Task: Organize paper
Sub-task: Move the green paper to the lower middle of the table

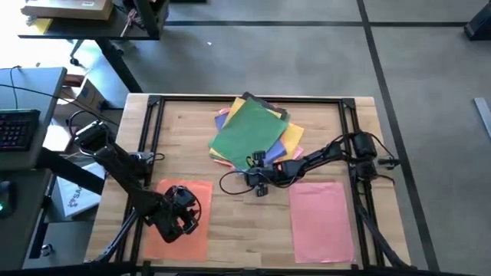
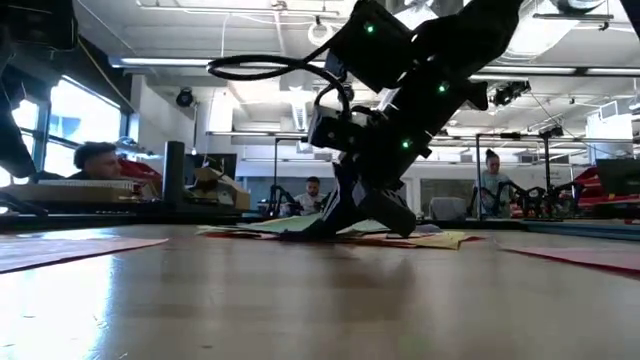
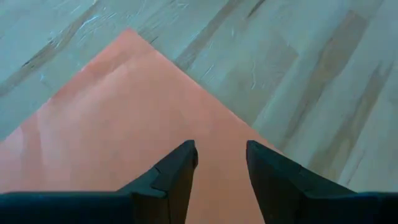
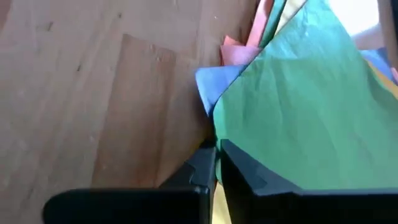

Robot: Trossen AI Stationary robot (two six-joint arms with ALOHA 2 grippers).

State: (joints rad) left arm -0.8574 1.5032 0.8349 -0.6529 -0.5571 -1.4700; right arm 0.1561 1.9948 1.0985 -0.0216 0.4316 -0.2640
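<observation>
A loose pile of paper lies at the table's middle, toward the far side. A green sheet is on top, with blue, yellow, orange and dark grey sheets showing under it. My right gripper is at the pile's near edge, shut on the green sheet. A single orange sheet lies flat at the near left. My left gripper hovers open over it, near one corner. A pink sheet lies flat at the near right. My right gripper pinches the green sheet's near corner between its two fingers, one layer as far as shows. The fingers slant down onto it from the table's right side. The corner is raised a little off the pile, and the rest of the sheet lies on the other sheets.
Black frame rails run along the table's left, far and right sides. A looped cable hangs by my right gripper. A desk with a keyboard stands off the left edge. People sit in the room beyond.
</observation>
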